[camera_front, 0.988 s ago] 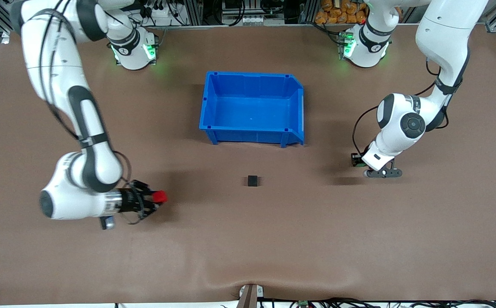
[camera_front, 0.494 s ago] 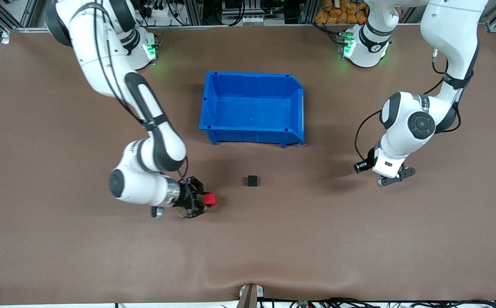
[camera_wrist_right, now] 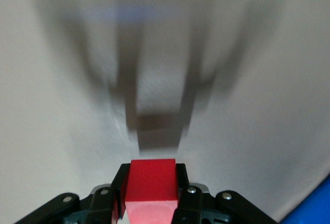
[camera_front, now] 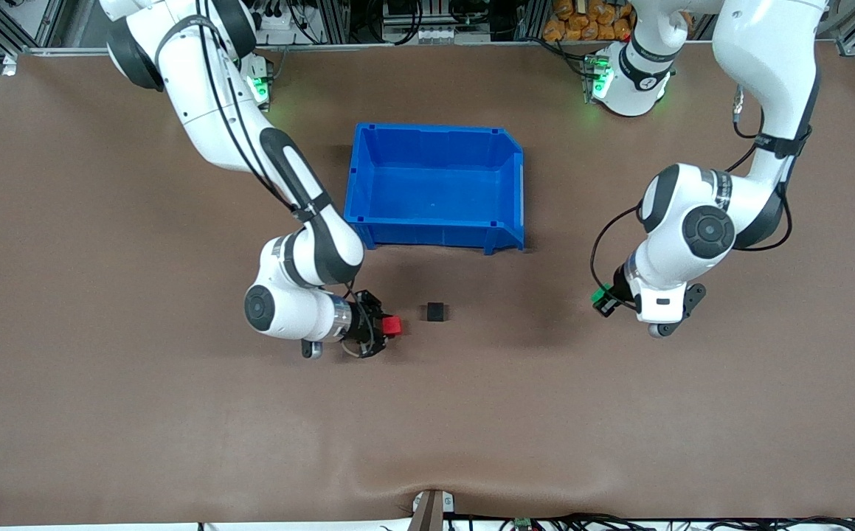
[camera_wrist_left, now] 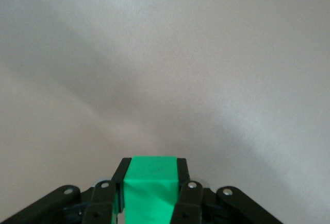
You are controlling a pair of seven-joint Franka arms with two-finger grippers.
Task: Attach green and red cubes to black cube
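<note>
The black cube [camera_front: 436,312] sits on the brown table, nearer to the front camera than the blue bin. My right gripper [camera_front: 390,326] is shut on the red cube [camera_front: 392,325] and holds it low, close beside the black cube toward the right arm's end. The red cube also shows in the right wrist view [camera_wrist_right: 152,181], clamped between the fingers [camera_wrist_right: 181,177]. My left gripper [camera_front: 604,301] is shut on the green cube [camera_front: 603,299], toward the left arm's end, well apart from the black cube. The green cube also shows in the left wrist view [camera_wrist_left: 150,188].
An empty blue bin [camera_front: 368,184] stands in the middle of the table, farther from the front camera than the black cube. Its corner [camera_wrist_right: 309,211] shows blurred in the right wrist view. The brown mat [camera_front: 427,428] lies bare elsewhere.
My right gripper has carried the red cube across the table to just beside the black cube. My left arm has turned and moved the green cube a little toward the black cube.
</note>
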